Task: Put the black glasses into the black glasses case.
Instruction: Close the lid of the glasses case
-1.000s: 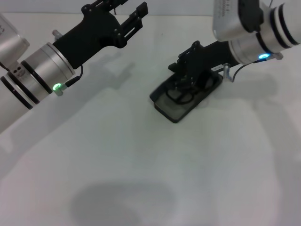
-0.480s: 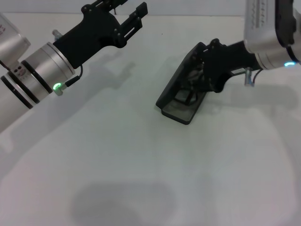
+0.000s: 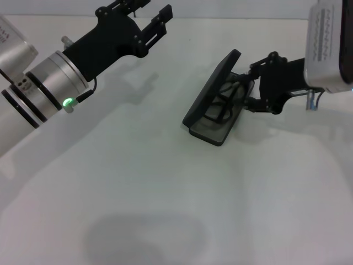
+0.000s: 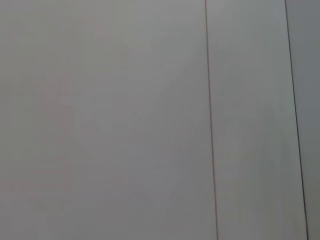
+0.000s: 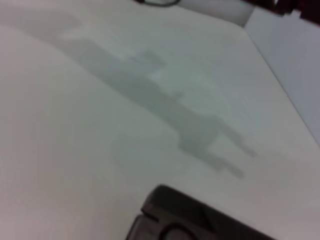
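The black glasses case [image 3: 208, 131] lies open at the table's middle right. Its lid [image 3: 212, 88] stands tilted up on the case's left side. The black glasses [image 3: 223, 102] lie in the grey-lined base, leaning against the lid. My right gripper [image 3: 248, 91] is open at the case's right edge, with its fingertips close to the glasses; I cannot tell if they touch. One black corner of the case shows in the right wrist view [image 5: 200, 220]. My left gripper [image 3: 150, 16] is open and empty, held up at the far left.
The white table [image 3: 165, 193] carries only the case. The left arm's shadow falls across the table in the right wrist view [image 5: 165, 105]. The left wrist view shows only a plain pale panel [image 4: 125, 120] with two thin lines.
My right gripper has drawn back to the right, off the case. The lid has come up from low to tilted upright. The glasses stay in the case. The left arm has not moved.
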Robot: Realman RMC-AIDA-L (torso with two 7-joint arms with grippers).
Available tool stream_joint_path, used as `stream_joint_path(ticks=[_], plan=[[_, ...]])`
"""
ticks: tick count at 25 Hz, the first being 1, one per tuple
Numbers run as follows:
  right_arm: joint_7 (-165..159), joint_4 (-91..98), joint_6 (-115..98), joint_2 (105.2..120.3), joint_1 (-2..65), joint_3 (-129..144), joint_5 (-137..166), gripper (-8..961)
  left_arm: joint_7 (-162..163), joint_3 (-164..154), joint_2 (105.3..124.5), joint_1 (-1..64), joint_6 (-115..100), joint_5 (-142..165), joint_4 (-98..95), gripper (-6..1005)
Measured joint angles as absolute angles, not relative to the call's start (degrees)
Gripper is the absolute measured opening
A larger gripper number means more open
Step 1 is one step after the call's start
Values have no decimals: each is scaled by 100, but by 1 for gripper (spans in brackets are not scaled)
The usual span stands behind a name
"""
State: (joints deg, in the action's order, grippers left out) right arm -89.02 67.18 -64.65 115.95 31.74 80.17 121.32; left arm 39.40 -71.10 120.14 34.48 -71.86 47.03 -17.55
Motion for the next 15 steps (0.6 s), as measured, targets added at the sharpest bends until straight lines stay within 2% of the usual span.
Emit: stream_joint_path(ticks=[7, 15], plan=[[-8733, 6518, -5632, 11601, 3068, 8607, 12166, 429, 3937, -7111, 12023, 3573, -7167, 4703, -1723, 547], [-8733, 6453, -5391, 11606, 3239, 9013, 12178, 426, 3881, -7111, 12023, 3641, -7093, 4702, -1696, 547]])
